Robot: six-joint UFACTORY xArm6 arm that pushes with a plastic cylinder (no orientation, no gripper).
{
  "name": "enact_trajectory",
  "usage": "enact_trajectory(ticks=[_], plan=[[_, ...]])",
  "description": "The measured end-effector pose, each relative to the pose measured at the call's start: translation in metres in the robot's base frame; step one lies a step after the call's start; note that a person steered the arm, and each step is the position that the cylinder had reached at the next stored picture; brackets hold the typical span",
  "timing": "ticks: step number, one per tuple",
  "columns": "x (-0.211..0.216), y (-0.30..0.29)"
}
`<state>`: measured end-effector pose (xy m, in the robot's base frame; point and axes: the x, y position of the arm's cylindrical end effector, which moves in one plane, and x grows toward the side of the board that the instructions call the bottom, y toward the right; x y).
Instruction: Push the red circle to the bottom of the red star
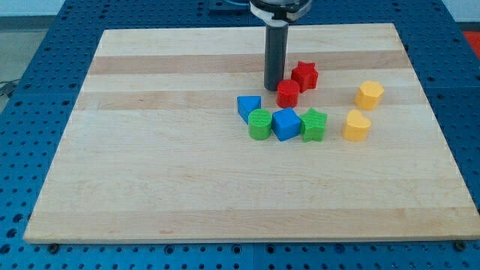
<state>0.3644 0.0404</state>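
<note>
The red circle [288, 94] sits on the wooden board [150, 165], just below and left of the red star [304, 75], close to or touching it. My tip [272, 88] is at the red circle's left side, touching or nearly touching it. The rod rises straight up from there to the view's top.
Below the red circle lie a blue triangle-like block [249, 106], a green circle [260, 124], a blue block [286, 124] and a green star [314, 124] in a tight row. A yellow hexagon [369, 95] and a yellow heart-like block [357, 125] sit at the right.
</note>
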Motion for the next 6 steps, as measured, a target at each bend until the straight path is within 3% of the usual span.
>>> enact_trajectory(ticks=[2,6], plan=[[0.024,-0.008],[0.024,-0.024]])
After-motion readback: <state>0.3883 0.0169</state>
